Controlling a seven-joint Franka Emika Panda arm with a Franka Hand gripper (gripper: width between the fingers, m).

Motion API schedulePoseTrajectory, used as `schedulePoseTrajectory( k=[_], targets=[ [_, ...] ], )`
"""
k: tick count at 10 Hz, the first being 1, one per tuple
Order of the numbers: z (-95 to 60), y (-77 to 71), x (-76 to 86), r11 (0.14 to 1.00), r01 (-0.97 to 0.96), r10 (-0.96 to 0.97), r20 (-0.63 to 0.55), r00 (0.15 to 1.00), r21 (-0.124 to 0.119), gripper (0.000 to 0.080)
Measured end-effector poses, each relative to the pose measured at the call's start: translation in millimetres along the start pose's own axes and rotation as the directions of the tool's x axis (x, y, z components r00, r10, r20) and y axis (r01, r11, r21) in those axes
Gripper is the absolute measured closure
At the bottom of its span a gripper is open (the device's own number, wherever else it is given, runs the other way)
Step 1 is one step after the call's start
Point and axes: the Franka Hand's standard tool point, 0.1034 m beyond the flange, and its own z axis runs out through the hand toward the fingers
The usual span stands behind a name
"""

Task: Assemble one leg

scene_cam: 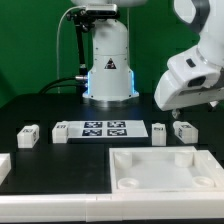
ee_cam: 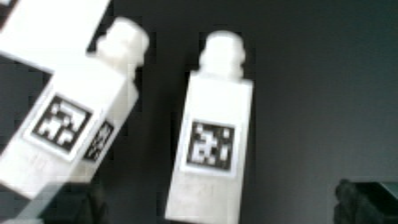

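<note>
The tool (scene_cam: 184, 112) hangs above the table (scene_cam: 60, 165) at the exterior view's right, with its fingers (ee_cam: 370, 198) spread apart and gripping nothing. The leg (scene_cam: 185, 130) lies on the table below the tool, marker face up, just beside a second leg (scene_cam: 160, 132) and apart from it. The marker board (scene_cam: 100, 128) lies beyond the second leg, toward the exterior view's left, and the tray (scene_cam: 115, 170) lies nearer the camera.
</note>
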Motion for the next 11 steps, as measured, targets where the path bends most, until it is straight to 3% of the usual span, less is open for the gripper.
schedulePoseTrajectory(
  k=[4, 5, 7, 8, 11],
  targets=[
    [22.9, 0.9, 6.4, 1.000, -0.005, 0.005, 0.018, 1.000, 0.011, 0.0150],
    [24.3, 0.7, 8.4, 1.000, -0.005, 0.005, 0.017, 1.000, 0.013, 0.0150],
    [27.6, -0.1, -0.4, 1.000, -0.001, -0.001, 0.140, 0.990, 0.018, 0.0150],
    [29.5, -0.2, 3.9, 1.000, -0.001, -0.004, 0.193, 0.981, 0.027, 0.0150],
    [32.4, 1.2, 9.4, 0.999, -0.002, -0.004, 0.179, 0.984, 0.032, 0.0150]
  ],
)
